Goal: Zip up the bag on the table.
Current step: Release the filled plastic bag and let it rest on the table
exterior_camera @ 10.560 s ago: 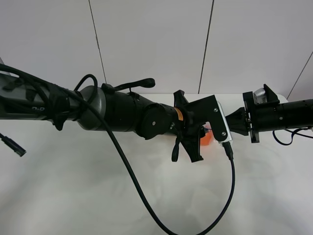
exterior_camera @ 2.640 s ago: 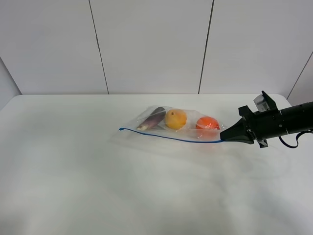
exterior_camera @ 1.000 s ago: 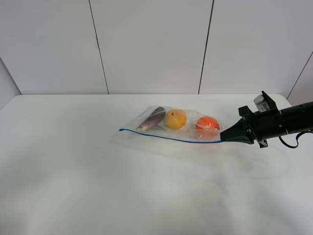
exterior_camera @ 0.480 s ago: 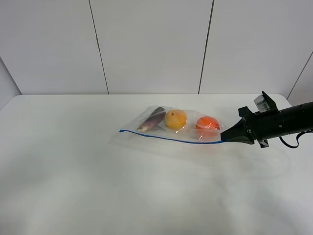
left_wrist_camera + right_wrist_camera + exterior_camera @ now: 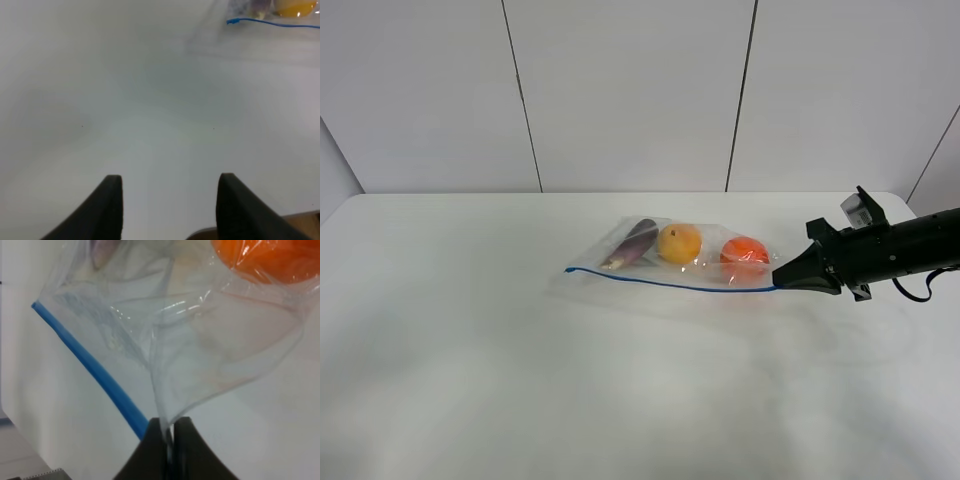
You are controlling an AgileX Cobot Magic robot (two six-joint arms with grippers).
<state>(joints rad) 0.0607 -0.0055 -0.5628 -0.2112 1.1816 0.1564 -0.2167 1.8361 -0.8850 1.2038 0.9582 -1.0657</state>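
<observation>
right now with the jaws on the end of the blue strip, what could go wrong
1. The right gripper pinches the clear plastic zip bag at the end of its blue zipper strip with jaws nearly closed; pulling away before the film is free could drag the bag across the white table.
2. Nothing else pins the bag: the left gripper hovers open, far off.
3. A drag could roll the orange inside.

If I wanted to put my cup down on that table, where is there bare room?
Most of the table is bare: the whole stretch left of the bag, and the wide strip in front of its blue zipper. It is crowded only at the right end, where the right hand pinches the bag's corner.
</observation>
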